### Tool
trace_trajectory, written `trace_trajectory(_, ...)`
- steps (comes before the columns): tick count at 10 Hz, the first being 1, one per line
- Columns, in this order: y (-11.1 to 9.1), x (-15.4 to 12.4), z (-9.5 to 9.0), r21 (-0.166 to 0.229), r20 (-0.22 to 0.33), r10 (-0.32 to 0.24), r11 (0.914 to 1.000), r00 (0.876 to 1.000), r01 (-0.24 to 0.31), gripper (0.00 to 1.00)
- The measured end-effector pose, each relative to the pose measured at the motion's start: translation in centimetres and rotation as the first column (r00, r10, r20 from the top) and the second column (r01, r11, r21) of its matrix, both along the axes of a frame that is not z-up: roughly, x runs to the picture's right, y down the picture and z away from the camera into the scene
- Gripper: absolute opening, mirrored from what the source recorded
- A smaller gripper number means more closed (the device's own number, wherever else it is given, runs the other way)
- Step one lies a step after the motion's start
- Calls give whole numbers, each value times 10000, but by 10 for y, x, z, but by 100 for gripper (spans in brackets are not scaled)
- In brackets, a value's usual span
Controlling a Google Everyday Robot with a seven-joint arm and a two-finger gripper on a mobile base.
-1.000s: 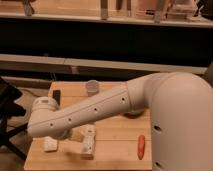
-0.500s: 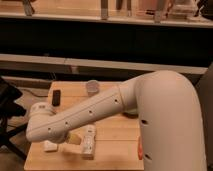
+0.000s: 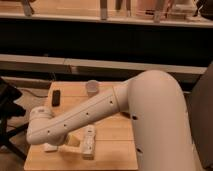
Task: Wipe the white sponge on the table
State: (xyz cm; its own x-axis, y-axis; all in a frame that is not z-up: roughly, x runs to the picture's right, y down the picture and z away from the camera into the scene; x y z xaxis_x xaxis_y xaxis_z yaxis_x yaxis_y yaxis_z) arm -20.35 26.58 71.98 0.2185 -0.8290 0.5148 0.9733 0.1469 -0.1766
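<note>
The light-wood table (image 3: 116, 150) stood before dark shelving, and the white robot arm (image 3: 100, 107) reached across it to the front-left corner.
The gripper (image 3: 70, 143) sat low at the arm's end, mostly hidden under the forearm, with its jaws set wide. The white sponge (image 3: 50, 147) lay flat at the table's front-left edge, just beside the gripper; contact could not be determined. A white bottle (image 3: 89, 141) lay on the gripper's other side. A black block (image 3: 56, 97) and a small grey cup (image 3: 92, 87) stood near the rear edge.
</note>
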Motion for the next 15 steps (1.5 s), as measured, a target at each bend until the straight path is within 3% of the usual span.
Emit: trace_trajectory(15,14,-12,55,-237,-251,7,9997,9997,-13,80)
